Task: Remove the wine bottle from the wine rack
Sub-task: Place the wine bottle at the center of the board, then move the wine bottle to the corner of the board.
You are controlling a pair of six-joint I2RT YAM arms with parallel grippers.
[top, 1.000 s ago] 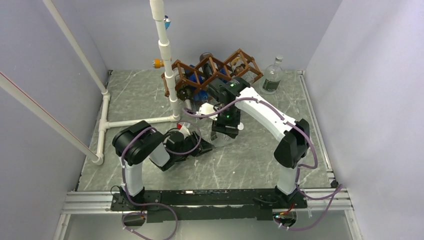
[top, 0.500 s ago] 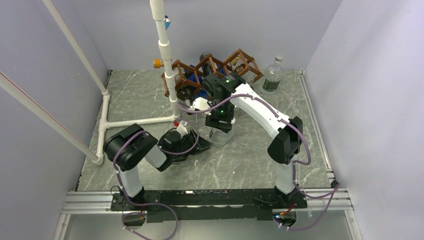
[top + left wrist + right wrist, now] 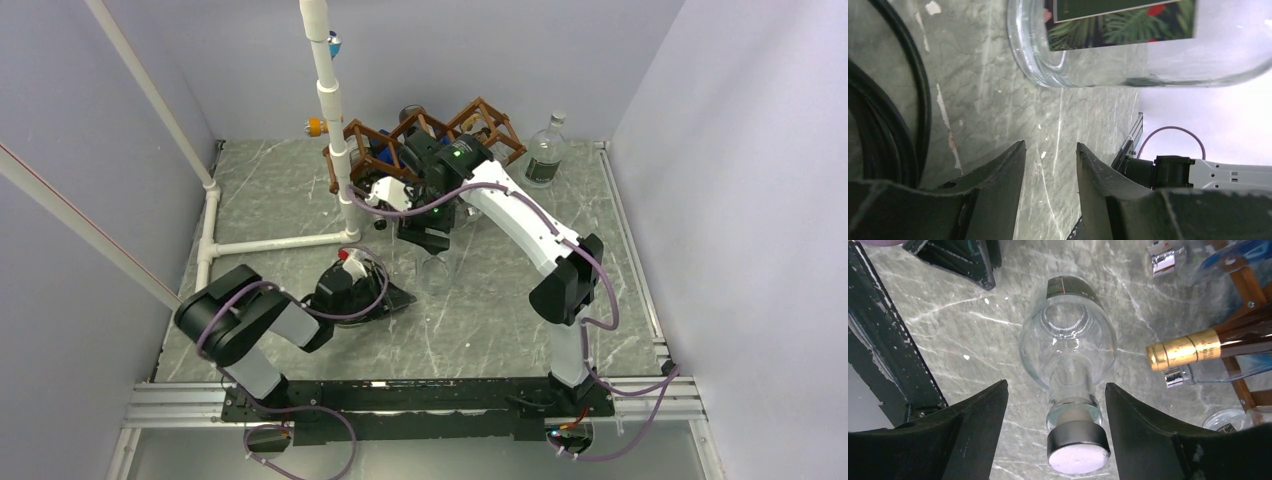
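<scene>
Counter now holds the wine bottle upright off the wine rack; right gripper has spread apart, left gripper retreats, narrowly apart.

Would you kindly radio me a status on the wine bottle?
Left pincer open, empty. Right pincer open astride the neck. Clear glass wine bottle upright on table, off dark brown wooden lattice rack.

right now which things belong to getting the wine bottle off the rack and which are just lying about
Job in hand:
wine rack
clear labelled bottle, upright, off the rack
right gripper, open around its neck

Lying about:
white PVC pipe frame
clear bottle at the back right
gold-foiled bottle lying in the rack
</scene>
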